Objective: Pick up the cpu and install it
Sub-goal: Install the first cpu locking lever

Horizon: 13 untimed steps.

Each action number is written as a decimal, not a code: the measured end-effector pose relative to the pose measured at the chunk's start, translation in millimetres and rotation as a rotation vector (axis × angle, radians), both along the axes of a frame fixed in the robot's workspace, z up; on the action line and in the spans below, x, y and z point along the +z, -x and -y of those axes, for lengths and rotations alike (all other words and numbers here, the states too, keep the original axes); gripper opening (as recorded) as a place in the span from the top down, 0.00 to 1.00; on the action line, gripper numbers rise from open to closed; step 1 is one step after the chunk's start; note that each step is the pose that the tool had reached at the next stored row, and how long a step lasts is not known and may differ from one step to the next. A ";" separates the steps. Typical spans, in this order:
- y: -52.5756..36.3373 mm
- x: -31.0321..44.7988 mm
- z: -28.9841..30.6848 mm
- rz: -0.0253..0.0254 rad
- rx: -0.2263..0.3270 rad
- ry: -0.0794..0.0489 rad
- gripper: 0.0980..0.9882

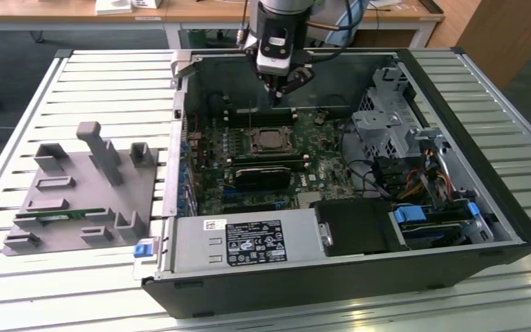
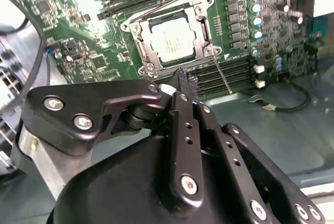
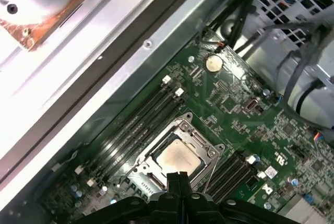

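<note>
Pincer: fingers pressed together, holding nothing, poised just above the socket. Cpu: seated flat within that socket on the motherboard. Placement appears complete; whether the retention frame is latched cannot be told.

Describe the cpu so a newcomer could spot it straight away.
Find the open case on the slatted table, then its green board. The cpu lies in the metal socket frame between black memory slots: a flat silver square.

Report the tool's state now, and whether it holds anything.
Tool: shut, holding nothing, above the motherboard; the cpu sits in its socket.
</note>
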<state>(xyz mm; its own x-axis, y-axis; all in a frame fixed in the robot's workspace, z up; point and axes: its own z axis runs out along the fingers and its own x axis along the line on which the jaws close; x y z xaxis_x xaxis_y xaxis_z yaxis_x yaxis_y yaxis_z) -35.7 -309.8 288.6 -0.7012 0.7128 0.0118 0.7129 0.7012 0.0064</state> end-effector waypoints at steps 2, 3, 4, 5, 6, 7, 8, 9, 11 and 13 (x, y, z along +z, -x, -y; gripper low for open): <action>0.0 -0.1 0.0 0.0000 0.034 0.000 0.99; 0.0 -0.2 0.0 0.0000 0.050 0.000 0.99; 0.0 -0.2 0.0 0.0000 0.065 0.000 0.99; 0.0 -0.2 0.0 0.0000 0.080 0.000 0.99; 0.0 -0.3 0.0 0.0001 0.094 0.000 0.99; 0.0 -0.3 0.0 0.0000 0.108 0.000 0.99; 0.0 -0.3 0.0 0.0000 0.122 0.000 0.99; 0.0 -0.3 0.0 0.0000 0.136 0.000 0.99; 0.0 -0.4 0.0 0.0000 0.163 0.000 0.99; 0.0 -0.4 0.0 0.0000 0.191 0.000 0.99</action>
